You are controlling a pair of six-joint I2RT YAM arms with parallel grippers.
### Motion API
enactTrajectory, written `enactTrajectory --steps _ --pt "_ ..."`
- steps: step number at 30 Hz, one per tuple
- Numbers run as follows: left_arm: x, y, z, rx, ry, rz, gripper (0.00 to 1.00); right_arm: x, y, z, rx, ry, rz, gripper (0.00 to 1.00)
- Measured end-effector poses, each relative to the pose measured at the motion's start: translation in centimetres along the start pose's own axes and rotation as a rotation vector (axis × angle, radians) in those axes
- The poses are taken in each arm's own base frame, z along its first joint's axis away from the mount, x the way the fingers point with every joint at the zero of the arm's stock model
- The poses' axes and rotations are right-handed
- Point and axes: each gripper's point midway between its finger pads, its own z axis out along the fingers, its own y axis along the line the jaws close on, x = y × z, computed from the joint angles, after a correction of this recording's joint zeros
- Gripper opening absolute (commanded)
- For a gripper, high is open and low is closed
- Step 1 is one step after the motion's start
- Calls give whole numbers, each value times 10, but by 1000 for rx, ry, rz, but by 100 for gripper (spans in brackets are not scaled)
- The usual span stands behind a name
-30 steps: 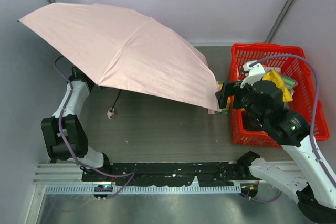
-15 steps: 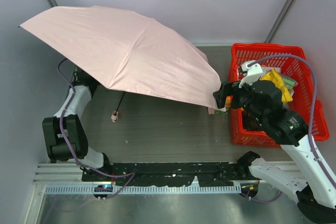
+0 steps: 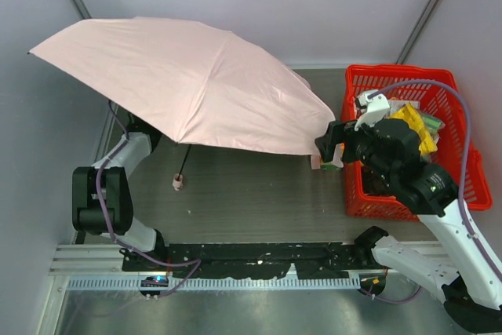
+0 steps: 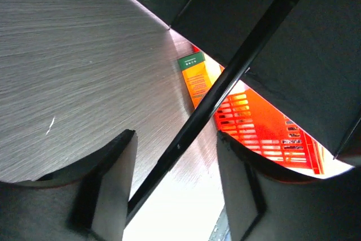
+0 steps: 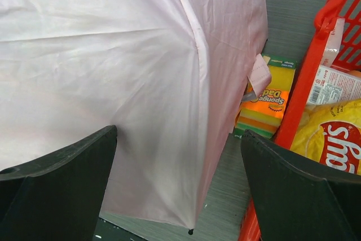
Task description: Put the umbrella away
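Shifted rightward, the open pale pink fabric umbrella point(image 3: 188, 76) hides the left gripper point(image 4: 175, 139), jaws apart around its shaft point(image 4: 237, 66). Right gripper point(image 5: 179, 134) gapes.

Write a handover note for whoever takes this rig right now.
Left gripper: open, fingers either side of the shaft, gaps showing.
Right gripper: open wide, at the edge of the umbrella, beside the basket.
Umbrella: fully open, tilted over the table, rim near the basket.
Done: nothing yet.
Left: grip the shaft, collapse the umbrella, stow it.
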Motion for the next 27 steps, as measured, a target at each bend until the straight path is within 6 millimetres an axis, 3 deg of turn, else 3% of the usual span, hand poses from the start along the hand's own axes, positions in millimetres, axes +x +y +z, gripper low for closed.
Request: enactTrajectory --steps 3,7,11,13,17,20,22,27 --pt "4 -6 3 20 7 3 43 0 0 0 -1 0 4 95" --pt "4 -15 -3 23 2 19 17 0 1 0 -7 1 9 95" --pt "-12 -54 -20 62 -52 127 0 -2 -2 -1 13 -7 19 94" --pt "-27 -81 -31 82 -107 179 0 -8 -8 -5 51 -21 29 93" --pt "-47 -102 -44 63 -190 157 0 -27 -37 -21 214 -91 56 93" --pt "-54 -125 -54 92 -225 125 0 -38 -46 -39 253 -151 71 88" --pt "-58 -138 -60 98 -245 89 0 -42 -40 -47 207 -174 73 88" --pt "-67 -161 -68 104 -305 42 0 -41 8 -53 -82 -186 45 88"
